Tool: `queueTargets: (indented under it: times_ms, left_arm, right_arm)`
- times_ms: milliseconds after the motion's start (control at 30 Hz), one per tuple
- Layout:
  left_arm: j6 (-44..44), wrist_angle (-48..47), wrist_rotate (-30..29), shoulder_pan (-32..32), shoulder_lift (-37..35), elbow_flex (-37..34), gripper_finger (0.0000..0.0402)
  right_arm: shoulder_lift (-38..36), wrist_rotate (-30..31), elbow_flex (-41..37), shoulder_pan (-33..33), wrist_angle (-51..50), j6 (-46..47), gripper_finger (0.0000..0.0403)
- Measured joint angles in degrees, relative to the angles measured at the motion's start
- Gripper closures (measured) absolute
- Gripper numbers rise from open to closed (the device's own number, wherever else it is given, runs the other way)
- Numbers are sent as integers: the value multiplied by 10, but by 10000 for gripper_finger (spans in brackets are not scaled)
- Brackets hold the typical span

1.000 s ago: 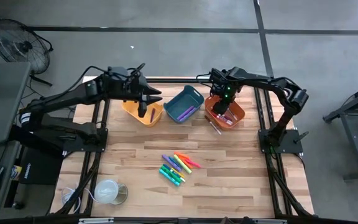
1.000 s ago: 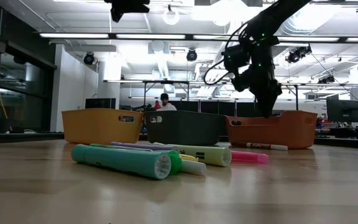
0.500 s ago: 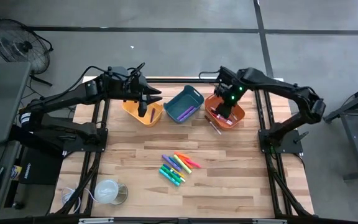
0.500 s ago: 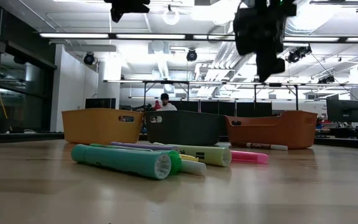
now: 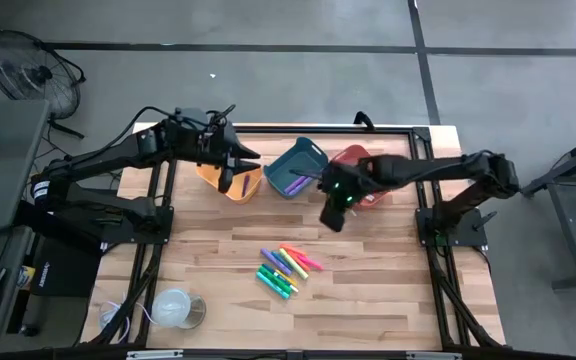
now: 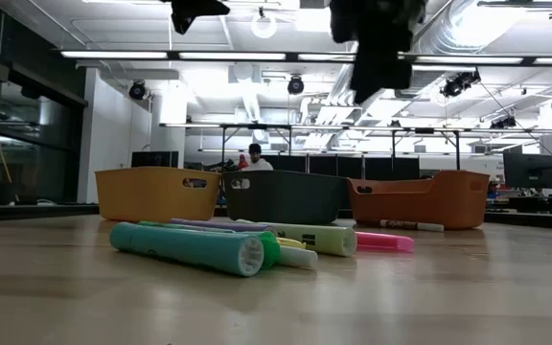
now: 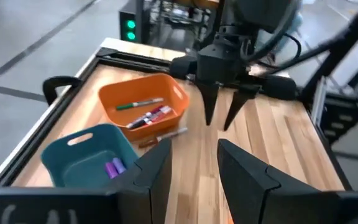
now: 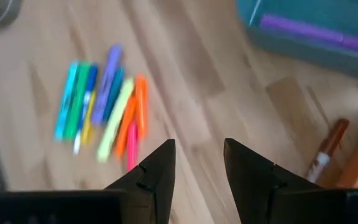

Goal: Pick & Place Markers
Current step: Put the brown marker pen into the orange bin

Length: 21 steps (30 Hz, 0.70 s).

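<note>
Several markers in bright colours lie in a loose pile on the wooden table, near its middle; they also show in the right wrist view and the low view. My right gripper hangs open over bare table between the orange bin and the pile, pointing steeply down, nothing between its fingers. My left gripper stands open and empty above the yellow bin; its fingers show in its own wrist view. The blue bin holds two purple markers.
One loose marker lies on the table beside the orange bin, which holds a few markers. A white round cup-like thing lies at the near left. The three bins stand in a row along the far edge.
My right gripper has risen out of the orange bin and swung toward the table's near edge and left, toward the marker pile, tipping and rolling as it went. The left arm and the markers on the table have kept still.
</note>
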Motion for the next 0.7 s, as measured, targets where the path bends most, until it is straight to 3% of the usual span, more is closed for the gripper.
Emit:
queueTargets:
  times_ms: [200,333,700]
  left_arm:
    - [39,-55,41,0,0,0,276]
    - [53,-75,64,0,0,0,276]
    - [66,-74,91,0,0,0,276]
  right_arm:
    - [69,104,0,41,-17,167,277]
    - [130,109,0,48,-65,215,277]
    - [242,80,-1,35,-112,205,271]
